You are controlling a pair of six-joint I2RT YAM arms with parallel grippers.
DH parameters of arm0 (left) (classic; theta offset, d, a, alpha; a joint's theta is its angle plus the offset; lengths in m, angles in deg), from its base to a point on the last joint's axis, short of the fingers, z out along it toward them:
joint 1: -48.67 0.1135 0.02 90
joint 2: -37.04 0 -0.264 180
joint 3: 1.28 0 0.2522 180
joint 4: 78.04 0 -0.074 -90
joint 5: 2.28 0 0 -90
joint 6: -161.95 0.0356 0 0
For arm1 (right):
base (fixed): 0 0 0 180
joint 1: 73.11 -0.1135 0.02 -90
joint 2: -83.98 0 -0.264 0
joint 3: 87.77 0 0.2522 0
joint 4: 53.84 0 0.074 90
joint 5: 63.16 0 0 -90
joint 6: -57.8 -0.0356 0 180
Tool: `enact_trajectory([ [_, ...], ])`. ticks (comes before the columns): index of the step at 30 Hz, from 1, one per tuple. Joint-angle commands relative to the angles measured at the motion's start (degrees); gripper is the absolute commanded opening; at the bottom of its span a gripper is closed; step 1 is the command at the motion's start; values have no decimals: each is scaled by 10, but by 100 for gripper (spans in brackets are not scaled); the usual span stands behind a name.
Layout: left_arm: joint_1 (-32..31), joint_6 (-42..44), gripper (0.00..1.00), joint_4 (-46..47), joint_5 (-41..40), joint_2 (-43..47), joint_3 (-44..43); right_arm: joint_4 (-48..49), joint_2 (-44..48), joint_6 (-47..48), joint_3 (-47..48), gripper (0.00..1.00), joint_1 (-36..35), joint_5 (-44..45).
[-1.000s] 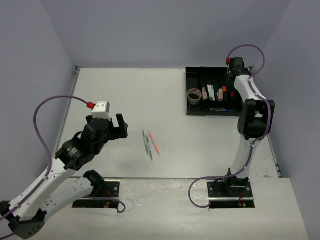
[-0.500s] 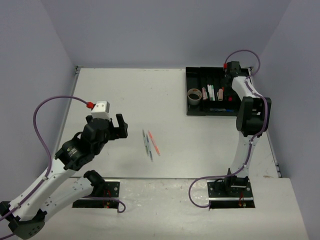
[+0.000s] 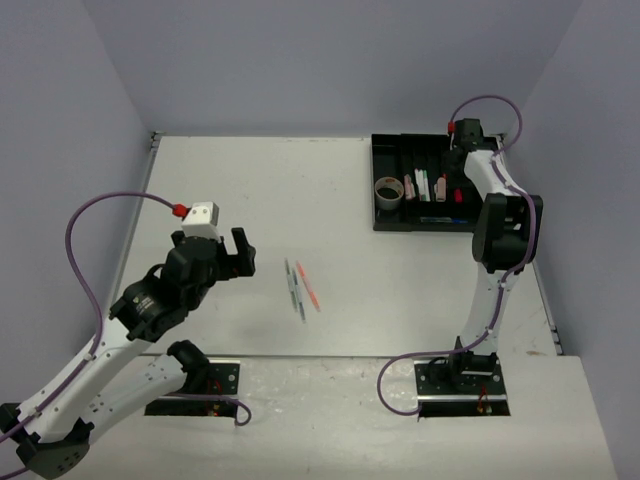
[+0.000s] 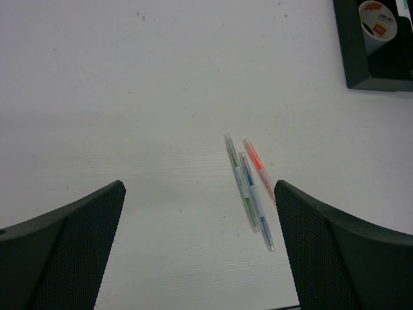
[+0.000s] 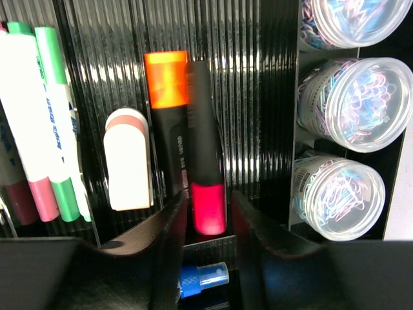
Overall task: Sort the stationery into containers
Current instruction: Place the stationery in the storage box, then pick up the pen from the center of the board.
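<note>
Three thin pens, green [image 4: 240, 182], blue [image 4: 257, 205] and orange [image 4: 258, 166], lie side by side on the table [image 3: 300, 288]. My left gripper [image 3: 240, 255] hovers to their left, open and empty [image 4: 200, 187]. The black compartment tray [image 3: 385, 150] stands at the far right. My right gripper [image 3: 453, 163] is low over it. Its jaws stand slightly apart on either side of the pink highlighter [image 5: 206, 168], which lies in the tray [image 5: 258, 97] beside the orange highlighter [image 5: 166, 116]. Three paperclip tubs [image 5: 358, 103] fill the right compartment. The tape roll [image 3: 388, 190] sits at the tray's left end.
In the tray are also green and pink markers [image 5: 55, 116], a white and pink eraser [image 5: 129, 158] and a blue-capped item [image 5: 203, 279]. Purple walls enclose the table [image 3: 230, 190] on three sides. The tray's corner with the tape roll [image 4: 379, 22] shows in the left wrist view.
My right gripper has moved slightly lower over the tray. The left arm and the pens have not moved.
</note>
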Motion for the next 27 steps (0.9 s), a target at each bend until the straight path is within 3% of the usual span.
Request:
enact_trajectory([
  [1,2,19,100,24,5,7,4,-16,-8,0,30,41,0,1],
  [7,2,19,100,24,3,7,3,-35,7,-11,43,41,-7,-6],
  [12,2,15,100,19,-5,-5,1,-37,93,-39,27,42,-34,-19],
  [18,15,0,100,6,-30,-25,-4,9,268,-101,-107,44,-170,-2],
  [22,15,-26,100,-17,-74,-25,-15,50,388,-158,-256,47,-329,53],
  [23,15,-33,100,-27,-84,-25,-20,82,418,-169,-301,53,-360,39],
  [24,15,-43,100,-45,-92,-20,-29,161,464,-184,-382,74,-386,-1],
  [25,15,-43,100,-51,-99,-20,-33,164,465,-206,-385,75,-386,-72],
  [27,15,-34,100,-51,-111,-7,-39,269,480,-237,-478,94,-382,-330],
])
